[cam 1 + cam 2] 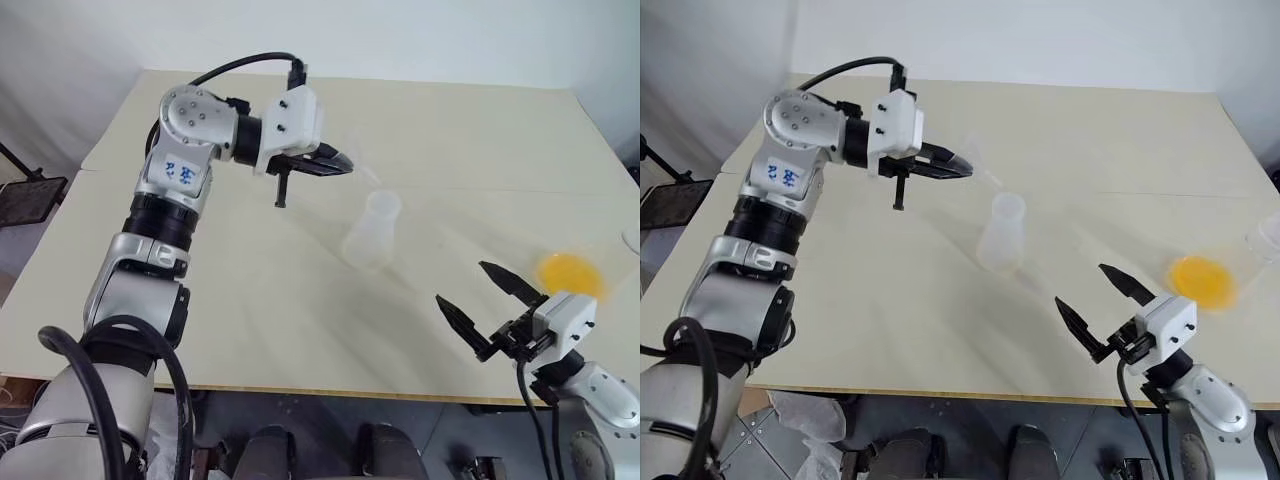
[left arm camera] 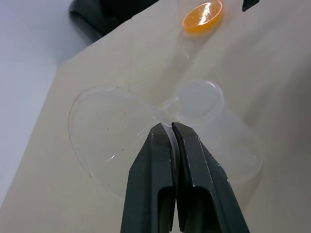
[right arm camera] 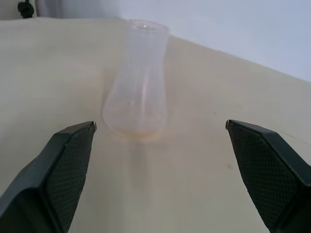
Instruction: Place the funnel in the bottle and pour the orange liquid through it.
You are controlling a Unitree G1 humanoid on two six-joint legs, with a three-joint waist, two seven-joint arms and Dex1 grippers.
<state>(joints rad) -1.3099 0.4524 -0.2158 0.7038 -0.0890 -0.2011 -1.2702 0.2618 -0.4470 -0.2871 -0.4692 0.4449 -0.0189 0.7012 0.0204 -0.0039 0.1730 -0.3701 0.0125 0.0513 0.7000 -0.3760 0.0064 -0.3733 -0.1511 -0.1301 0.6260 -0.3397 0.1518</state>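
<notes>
The left gripper [image 1: 345, 163] hangs above the table [image 1: 450, 130], its two black fingers pinched together on the funnel [image 2: 104, 133]. In the left wrist view the fingertips [image 2: 165, 133] clamp the clear cone near its narrow end, with the flared rim spreading out to one side. The funnel is held just beside and above the mouth of the bottle [image 1: 372, 230], not yet set into it; in the head views it shows as a faint clear shape past the fingertips.

The bottle stands upright on the table, roughly mid-table, between the two arms. Its neck is open and nothing sits in it. A faint orange tint shows at its base in the right wrist view.

The orange liquid [image 1: 570, 272] sits in a clear vessel on the table near the right edge, well apart from the bottle and just behind the right gripper [image 1: 485, 305]. That gripper is spread wide and holds nothing; it hovers low near the table's front edge, its fingers aimed toward the bottle with bare tabletop between them.

Another clear container [image 1: 1268, 238] stands at the far right edge, partly cut off. Dark equipment [image 1: 25, 195] sits off the table's left side.
</notes>
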